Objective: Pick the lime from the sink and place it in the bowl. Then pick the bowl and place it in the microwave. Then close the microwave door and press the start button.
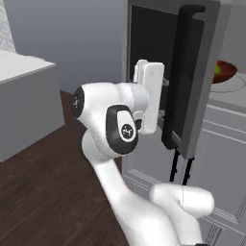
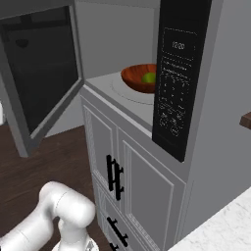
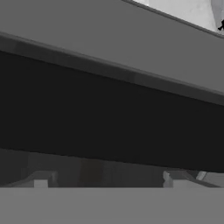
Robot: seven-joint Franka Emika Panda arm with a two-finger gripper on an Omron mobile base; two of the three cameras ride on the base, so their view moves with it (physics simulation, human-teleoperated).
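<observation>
The reddish-brown bowl (image 2: 139, 78) sits on the round glass plate (image 2: 128, 94) inside the microwave (image 2: 117, 39), with the green lime (image 2: 149, 77) lying in it. From the left the bowl (image 1: 226, 72) and lime (image 1: 218, 69) peek out behind the door. The microwave door (image 1: 194, 72) stands swung open, its dark glass (image 2: 41, 73) facing inward. My gripper (image 1: 165, 98) is up against the door's outer face beside the black handle (image 1: 180, 72). Its fingertips (image 3: 41, 180) are spread wide with nothing between them, and the door glass (image 3: 109, 118) is close in front. The sink is out of view.
A black control panel (image 2: 177, 78) with a display and rows of buttons runs down the microwave's right side. Grey cabinet doors with black handles (image 2: 113, 176) stand below. A pale counter corner (image 2: 220, 230) is at lower right, and a grey island (image 1: 24, 96) stands at left on dark wood floor.
</observation>
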